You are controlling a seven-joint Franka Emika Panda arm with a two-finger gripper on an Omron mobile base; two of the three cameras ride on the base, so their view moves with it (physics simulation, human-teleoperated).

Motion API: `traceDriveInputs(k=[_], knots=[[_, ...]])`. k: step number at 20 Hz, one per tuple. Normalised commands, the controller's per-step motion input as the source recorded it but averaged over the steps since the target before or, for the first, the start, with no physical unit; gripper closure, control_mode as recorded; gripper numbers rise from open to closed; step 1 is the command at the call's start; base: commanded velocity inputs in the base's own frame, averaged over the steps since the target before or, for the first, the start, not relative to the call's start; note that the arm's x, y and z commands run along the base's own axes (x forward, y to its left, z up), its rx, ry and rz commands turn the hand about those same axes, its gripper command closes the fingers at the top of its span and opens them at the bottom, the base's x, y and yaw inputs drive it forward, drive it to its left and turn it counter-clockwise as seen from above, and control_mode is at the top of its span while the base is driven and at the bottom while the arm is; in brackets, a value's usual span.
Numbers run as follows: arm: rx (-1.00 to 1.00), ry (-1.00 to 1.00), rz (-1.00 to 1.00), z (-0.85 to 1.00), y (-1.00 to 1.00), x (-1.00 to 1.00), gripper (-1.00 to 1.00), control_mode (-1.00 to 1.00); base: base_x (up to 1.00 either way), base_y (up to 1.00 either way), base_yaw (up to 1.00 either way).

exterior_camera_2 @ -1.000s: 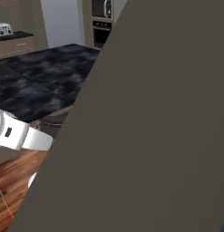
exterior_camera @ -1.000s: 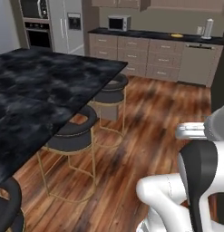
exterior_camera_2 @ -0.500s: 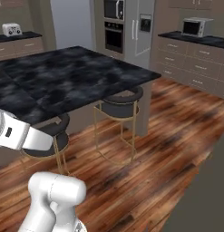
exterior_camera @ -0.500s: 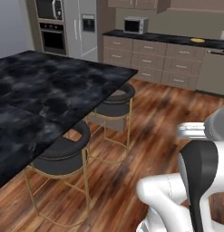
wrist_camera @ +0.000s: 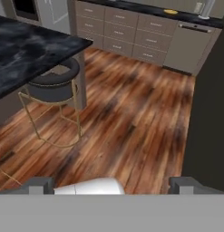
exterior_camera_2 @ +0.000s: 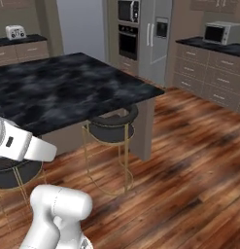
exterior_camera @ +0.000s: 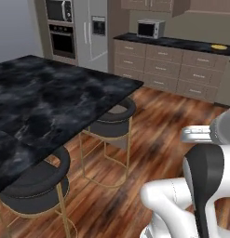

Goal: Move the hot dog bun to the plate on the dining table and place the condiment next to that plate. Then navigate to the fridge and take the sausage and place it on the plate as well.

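Note:
The dining table is a black marble slab on the left; it also shows in the right base view and the hand view. The part of its top in view is bare. The plate, hot dog bun, condiment and sausage are out of view. The steel fridge stands shut at the back wall, beyond the table. My gripper hangs open over the wooden floor, with nothing between its fingertips.
Black round stools are tucked under the table's edge. A wall oven is beside the fridge. A counter with drawers carries a microwave. A dark panel stands at the right.
The base has driven and turned, so the whole picture has shifted. The dark panel that blocked the right base view is gone, and the fridge and table now show closer. The gripper stays open.

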Motion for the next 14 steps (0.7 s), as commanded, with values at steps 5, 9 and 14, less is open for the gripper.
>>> traceDriveInputs(k=[5,9,14], knots=[[0.00,0.00,0.00,0.00,0.00,0.00,-1.00,1.00,1.00,-0.73,0.22],[0.00,0.00,0.00,0.00,0.00,0.00,-1.00,1.00,1.00,-0.71,0.23],[0.00,0.00,0.00,0.00,0.00,0.00,-1.00,1.00,1.00,-0.70,0.24]])
